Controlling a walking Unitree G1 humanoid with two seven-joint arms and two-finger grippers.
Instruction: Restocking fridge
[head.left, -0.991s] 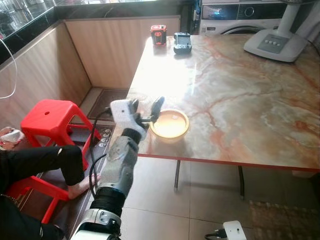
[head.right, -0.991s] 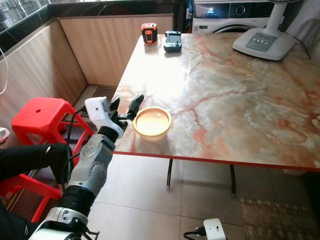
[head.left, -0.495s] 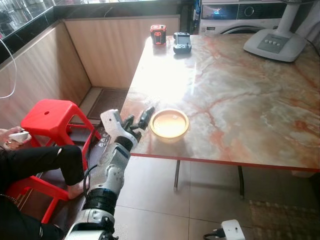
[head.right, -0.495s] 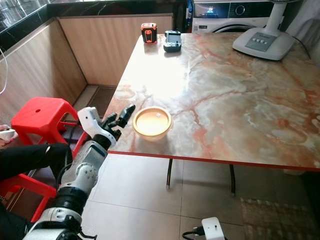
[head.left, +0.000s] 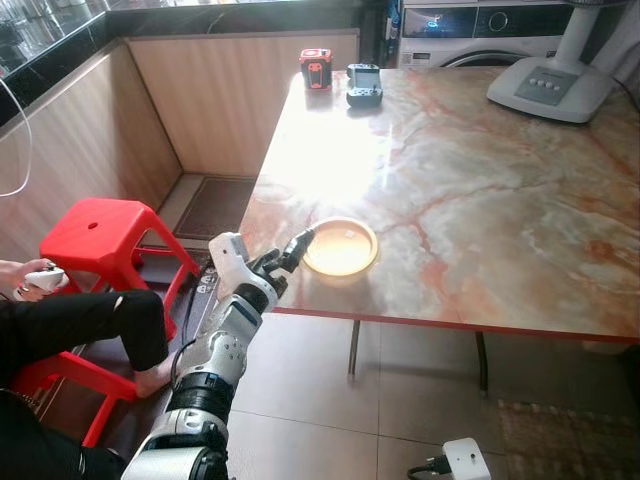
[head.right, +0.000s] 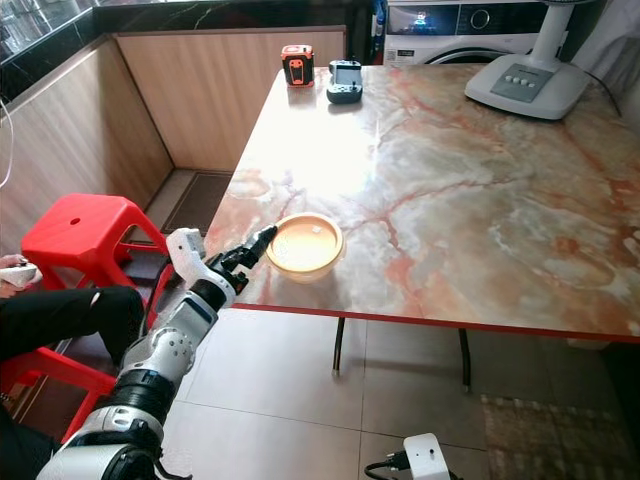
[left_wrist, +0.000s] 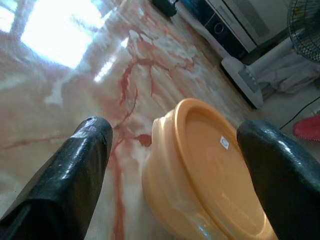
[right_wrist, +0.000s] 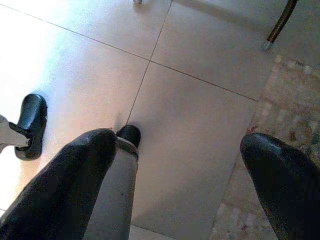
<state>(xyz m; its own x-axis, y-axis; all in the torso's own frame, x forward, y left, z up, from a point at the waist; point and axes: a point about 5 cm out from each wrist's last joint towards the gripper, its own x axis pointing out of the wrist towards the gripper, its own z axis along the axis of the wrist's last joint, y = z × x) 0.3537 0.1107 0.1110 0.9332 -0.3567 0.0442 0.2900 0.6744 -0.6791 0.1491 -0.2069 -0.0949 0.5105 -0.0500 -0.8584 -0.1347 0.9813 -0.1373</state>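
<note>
An orange lidded bowl (head.left: 340, 247) sits near the front left edge of the marble table (head.left: 480, 180). My left gripper (head.left: 290, 248) is level with the table top just left of the bowl, its fingers pointing at the bowl's side. In the left wrist view the gripper (left_wrist: 177, 132) is open, and the bowl (left_wrist: 210, 170) lies close ahead between the two black fingers, untouched. My right gripper (right_wrist: 180, 145) hangs open over the tiled floor.
A person sits at the left by a red stool (head.left: 95, 235), one leg (head.left: 90, 320) stretched out and a hand holding a small white controller (head.left: 40, 280). A fan base (head.left: 550, 90), a red box (head.left: 317, 69) and a dark device (head.left: 364, 84) stand at the table's far side.
The left gripper dropped from beside the bowl's rim, drew back left, then came forward again, low at the table edge, toward the bowl's side. The person's hand moved further into view.
</note>
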